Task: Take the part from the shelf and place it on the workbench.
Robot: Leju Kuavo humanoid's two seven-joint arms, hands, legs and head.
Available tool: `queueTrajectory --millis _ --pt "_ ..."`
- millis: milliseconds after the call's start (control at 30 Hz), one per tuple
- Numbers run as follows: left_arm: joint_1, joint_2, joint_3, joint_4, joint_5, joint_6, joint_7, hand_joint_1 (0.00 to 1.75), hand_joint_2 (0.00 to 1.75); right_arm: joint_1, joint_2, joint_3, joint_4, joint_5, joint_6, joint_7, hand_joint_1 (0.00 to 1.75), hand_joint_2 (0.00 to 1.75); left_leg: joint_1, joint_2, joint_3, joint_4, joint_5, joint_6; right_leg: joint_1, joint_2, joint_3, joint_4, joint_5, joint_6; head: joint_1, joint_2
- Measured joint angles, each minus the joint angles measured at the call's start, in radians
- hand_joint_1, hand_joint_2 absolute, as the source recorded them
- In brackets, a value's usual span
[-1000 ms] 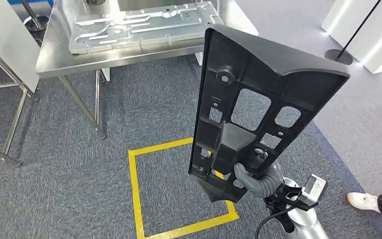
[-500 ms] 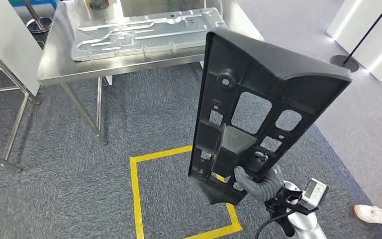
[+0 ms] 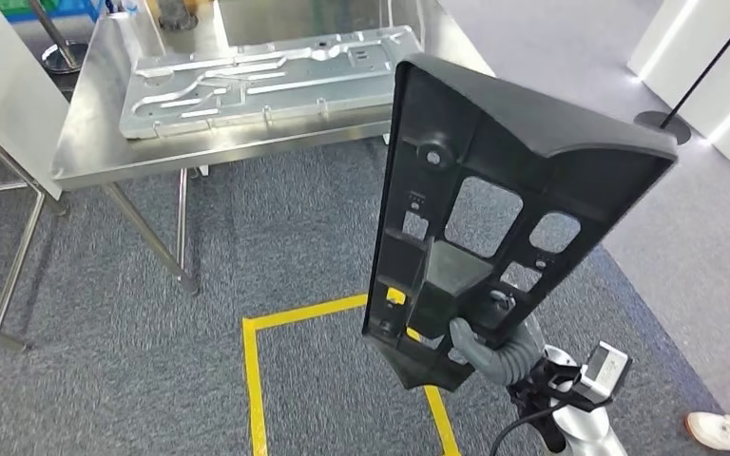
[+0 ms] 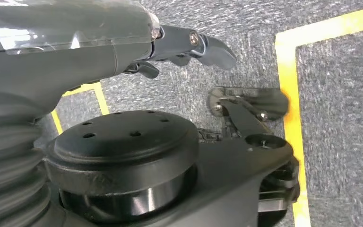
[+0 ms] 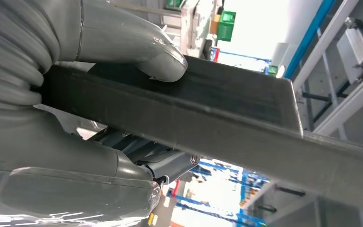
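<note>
While the bench point(image 3: 95, 142) lies ahead, the black part point(image 3: 494, 190), judged stiff, light but top-heavy, is held upright, gripped by the right hand point(image 3: 494, 350) at its lower edge.

R hand point(image 3: 494, 347) holds black part point(image 3: 494, 190) upright near steel workbench point(image 3: 105, 142).

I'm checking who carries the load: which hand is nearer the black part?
Right. The right hand grips the black part at its lower end; the left hand hangs low over the carpet, holding nothing.
</note>
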Motion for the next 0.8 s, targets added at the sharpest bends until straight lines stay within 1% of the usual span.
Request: queueTrajectory --millis 67,100,133,167,233,267,300,333,367,400,433,467,533,567,600,633,667,733,767,800 --pt "0.001 0.001 0.000 0.000 0.001 0.000 0.000 0.00 1.75 -0.001 0.000 -0.001 -0.001 0.000 0.000 0.000 1.41 1.75 -0.001 -0.002 0.024 -0.027 0.002 0.013 -0.002 0.000 0.010 0.002 0.005 0.012 0.000 0.000" --pt "0.002 0.001 0.000 0.000 0.002 0.000 0.000 0.00 1.75 -0.003 0.000 -0.002 -0.001 0.000 0.001 0.000 1.41 1.75 0.002 -0.002 0.042 -0.041 0.001 0.018 -0.003 0.000 0.006 0.023 0.004 0.017 0.000 0.000" --pt "0.001 0.000 0.000 0.000 0.002 0.001 -0.001 0.00 1.75 -0.006 0.000 -0.002 -0.001 -0.001 0.001 0.000 1.41 1.75 0.004 -0.003 0.059 -0.053 -0.001 0.023 -0.003 0.000 -0.010 0.060 -0.005 0.020 0.000 0.000" --pt "0.000 0.000 0.000 0.000 0.002 0.001 -0.001 0.00 1.75 -0.009 0.000 -0.003 -0.001 -0.001 0.001 0.000 1.41 1.75 0.006 -0.003 0.072 -0.060 -0.006 0.026 -0.005 0.000 -0.042 0.114 -0.023 0.022 0.000 0.000" --pt "-0.003 0.000 0.000 0.000 0.002 0.000 -0.001 0.00 1.75 -0.012 0.000 -0.003 -0.001 -0.001 0.001 -0.001 1.41 1.75 0.006 -0.003 0.087 -0.061 -0.021 0.029 -0.005 0.000 -0.132 0.232 -0.070 0.028 0.000 0.000" --pt "-0.002 -0.001 0.000 0.000 0.002 0.000 -0.001 0.00 1.75 -0.012 0.000 -0.003 0.000 -0.001 0.001 -0.001 1.41 1.75 0.006 -0.004 0.095 -0.061 -0.029 0.029 -0.006 0.000 -0.168 0.263 -0.081 0.031 0.000 0.000" --pt "-0.002 -0.001 0.000 0.000 0.002 0.000 -0.001 0.00 1.75 -0.012 0.000 -0.003 0.000 -0.001 0.001 -0.001 1.41 1.75 0.006 -0.005 0.106 -0.060 -0.038 0.028 -0.007 0.000 -0.188 0.261 -0.070 0.032 0.000 0.000" --pt "-0.001 -0.001 0.000 0.000 0.002 0.000 -0.001 0.00 1.75 -0.012 0.000 -0.003 0.000 -0.001 0.001 -0.001 1.41 1.75 0.006 -0.005 0.120 -0.059 -0.049 0.026 -0.009 0.000 -0.191 0.224 -0.035 0.034 0.000 0.000" --pt "-0.001 -0.001 0.000 0.000 0.002 0.000 -0.001 0.00 1.75 -0.012 0.000 -0.003 0.001 -0.001 0.001 0.000 1.41 1.75 0.007 -0.006 0.134 -0.057 -0.061 0.022 -0.012 -0.001 -0.179 0.162 0.019 0.035 0.000 0.000" --pt "-0.001 -0.002 0.000 0.000 0.002 0.000 -0.001 0.00 1.75 -0.012 0.000 -0.003 0.001 -0.001 0.001 0.000 1.41 1.75 0.007 -0.006 0.146 -0.054 -0.073 0.018 -0.012 -0.001 -0.168 0.103 0.068 0.034 0.000 0.000" --pt "-0.002 -0.002 0.000 0.000 0.002 0.000 -0.001 0.00 1.75 -0.012 0.000 -0.003 0.002 -0.001 0.001 0.000 1.41 1.75 0.006 -0.007 0.153 -0.051 -0.083 0.012 -0.010 -0.001 -0.160 0.057 0.100 0.031 0.000 0.000" --pt "-0.004 -0.002 0.000 0.000 0.002 0.000 -0.001 0.00 1.75 -0.012 0.000 -0.003 0.003 0.000 0.001 0.000 1.41 1.75 0.006 -0.007 0.154 -0.049 -0.092 0.006 -0.007 -0.001 -0.158 0.033 0.119 0.025 0.001 0.000" --pt "-0.006 -0.002 0.000 0.000 0.002 0.000 0.000 0.00 1.75 -0.013 0.000 -0.004 0.004 0.000 0.002 0.000 1.41 1.75 0.006 -0.007 0.152 -0.045 -0.098 -0.006 -0.002 0.000 -0.160 0.025 0.120 0.010 0.001 0.000" --pt "-0.006 -0.002 0.000 0.000 0.002 0.000 0.000 0.00 1.75 -0.014 0.000 -0.004 0.004 -0.001 0.004 0.000 1.41 1.75 0.007 -0.006 0.150 -0.038 -0.099 -0.010 -0.003 0.000 -0.155 0.021 0.122 0.004 0.001 0.000" --pt "-0.007 -0.002 0.000 0.000 0.002 0.000 0.000 0.00 1.75 -0.015 0.000 -0.004 0.004 -0.001 0.005 -0.001 1.41 1.75 0.009 -0.005 0.142 -0.015 -0.101 -0.014 -0.004 0.000 -0.147 0.016 0.119 -0.001 0.001 0.000" --pt "-0.007 -0.002 0.000 0.000 0.002 0.000 -0.001 0.00 1.75 -0.017 0.000 -0.004 0.004 -0.001 0.006 -0.001 1.41 1.75 0.011 -0.003 0.121 0.027 -0.107 -0.018 -0.005 0.000 -0.138 0.011 0.116 -0.006 0.001 0.000" --pt "-0.008 -0.002 0.000 0.000 0.002 0.000 -0.001 0.00 1.75 -0.019 0.000 -0.004 0.004 -0.001 0.006 -0.001 1.41 1.75 0.013 -0.002 0.086 0.087 -0.121 -0.023 -0.006 -0.001 -0.129 0.007 0.111 -0.010 0.001 0.000" --pt "-0.007 -0.002 0.000 0.000 0.002 0.000 -0.001 0.00 1.75 -0.022 0.000 -0.004 0.004 -0.001 0.008 -0.001 1.41 1.75 0.019 -0.001 0.001 0.219 -0.172 -0.031 -0.004 -0.002 -0.114 0.005 0.099 -0.014 0.001 0.000" --pt "-0.005 -0.002 0.000 0.000 0.002 0.000 -0.001 0.00 1.75 -0.023 0.000 -0.004 0.004 -0.001 0.010 -0.001 1.41 1.75 0.021 -0.001 -0.033 0.258 -0.190 -0.034 -0.003 -0.001 -0.106 0.005 0.092 -0.014 0.001 0.000" --pt "-0.004 -0.002 0.000 0.000 0.002 0.000 -0.001 0.00 1.75 -0.023 0.000 -0.004 0.004 -0.001 0.011 -0.001 1.41 1.75 0.023 -0.001 -0.051 0.264 -0.188 -0.034 -0.003 -0.001 -0.096 0.005 0.084 -0.014 0.001 0.000"
